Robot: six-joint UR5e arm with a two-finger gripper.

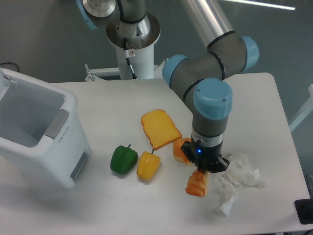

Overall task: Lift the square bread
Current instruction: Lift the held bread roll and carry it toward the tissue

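Note:
The square bread (160, 129) lies flat on the white table (254, 107), near the middle, yellow-orange face up with a darker crust edge. My gripper (201, 171) points straight down to the right of the bread and a little nearer the front, apart from it. It hangs in front of a small round orange bun (179, 150) and holds a twisted orange loaf (196, 185). The fingers are on the top of the loaf, holding it well above the table, but the wrist partly hides them, so I cannot tell how far open or shut they are.
A green pepper (123, 159) and a yellow pepper (148, 165) lie just in front of the bread. A white bin (36, 132) stands at the left. Crumpled white paper (238, 178) lies right of the gripper.

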